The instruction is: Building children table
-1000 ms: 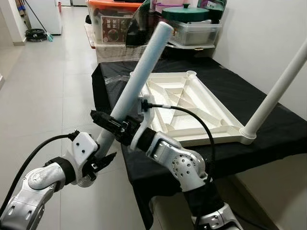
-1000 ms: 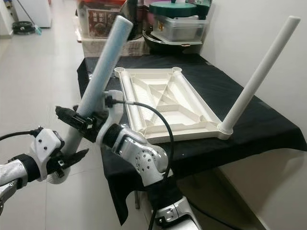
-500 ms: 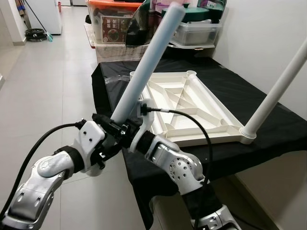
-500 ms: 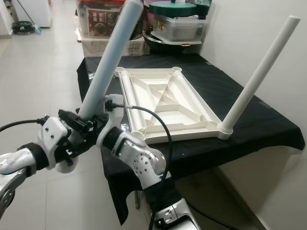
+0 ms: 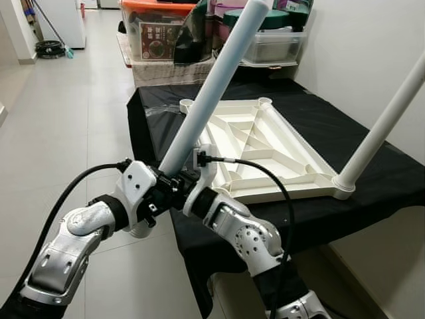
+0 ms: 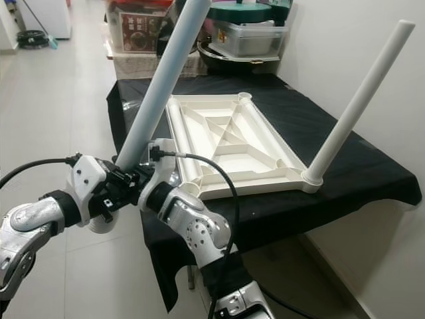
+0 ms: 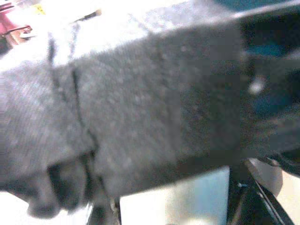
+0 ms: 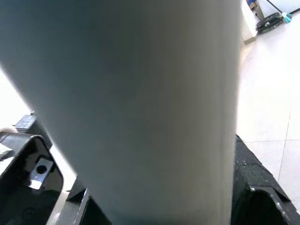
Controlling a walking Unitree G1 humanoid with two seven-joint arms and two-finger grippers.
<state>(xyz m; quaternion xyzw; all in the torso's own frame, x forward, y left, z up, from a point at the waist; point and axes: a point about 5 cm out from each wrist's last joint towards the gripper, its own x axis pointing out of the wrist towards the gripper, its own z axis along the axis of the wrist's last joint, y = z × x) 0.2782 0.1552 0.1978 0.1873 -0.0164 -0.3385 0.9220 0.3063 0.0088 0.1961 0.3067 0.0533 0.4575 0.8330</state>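
Note:
A white table top (image 5: pixel 292 189) lies upside down on a black-covered table (image 5: pixel 352 139). One white leg (image 5: pixel 385 126) stands fitted in its near right corner. A second pale leg (image 5: pixel 212 80) slants up across the table's near left corner, its top end reaching the frame's upper edge. My right gripper (image 5: pixel 174 181) is shut on this leg close to its lower end; in the right wrist view the leg (image 8: pixel 140 93) sits right against the camera. My left gripper (image 5: pixel 159 196) is pressed in next to the right one at the leg's lower end, which is hidden there.
Storage boxes and lidded tubs (image 5: pixel 159 33) are stacked behind the table. A white wall (image 5: pixel 358 40) runs along the right. Open tiled floor (image 5: pixel 66 106) lies to the left of the table.
My left gripper rose from around the leg's lower end to right beside the right gripper. The leg moved up and toward the table top, standing a little steeper.

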